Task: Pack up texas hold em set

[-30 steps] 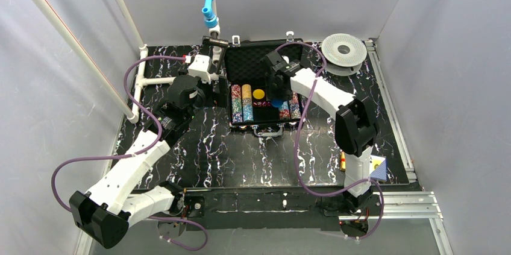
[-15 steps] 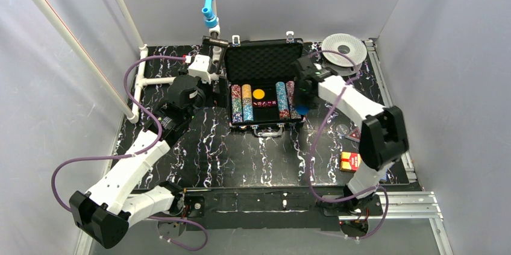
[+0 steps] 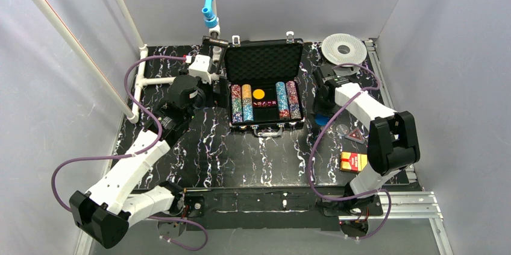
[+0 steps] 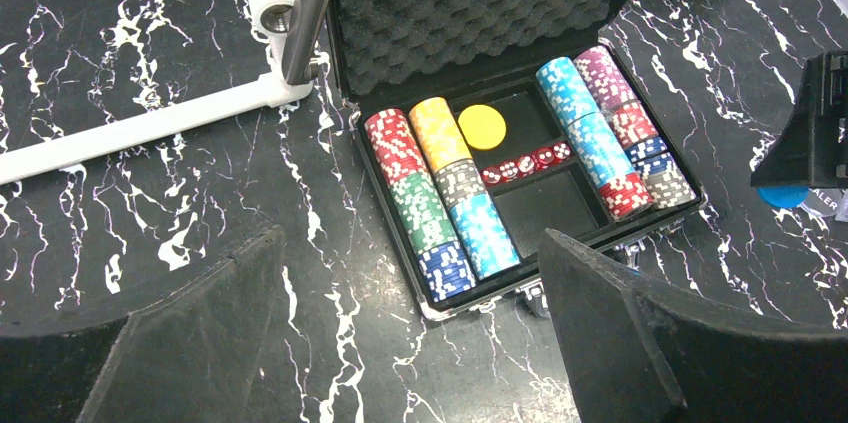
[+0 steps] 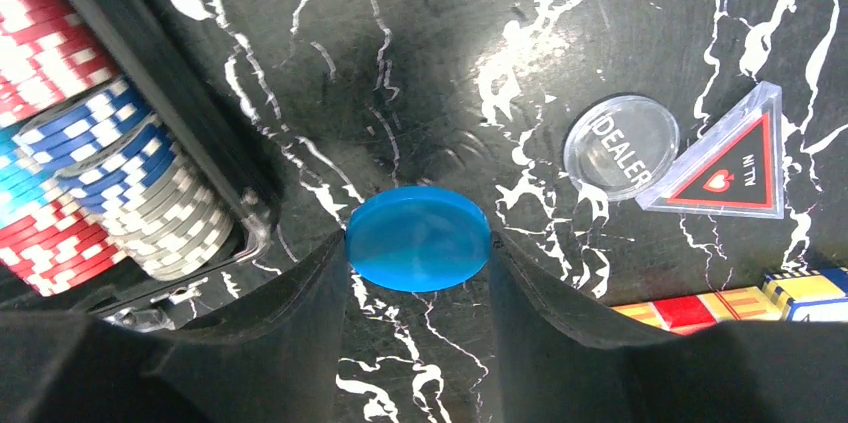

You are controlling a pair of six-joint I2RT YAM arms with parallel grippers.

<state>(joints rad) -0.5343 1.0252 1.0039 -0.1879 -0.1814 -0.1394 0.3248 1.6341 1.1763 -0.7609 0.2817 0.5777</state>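
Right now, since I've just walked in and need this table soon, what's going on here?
The right claw grips a blue disc just outside the open case, on its right. The left claw hangs open on the case's left, holding nothing. Chip rows, a yellow disc and red dice sit in the case; a dealer button, triangular marker and card deck lie outside it.

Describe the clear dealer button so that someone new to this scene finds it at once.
Start at the open black briefcase and go to the marbled tabletop on its right, past the blue disc gripped in the right pincer. The dealer button lies flat there, right beside the red-and-black triangular marker. It alone is round and see-through, with DEALER printed across it.
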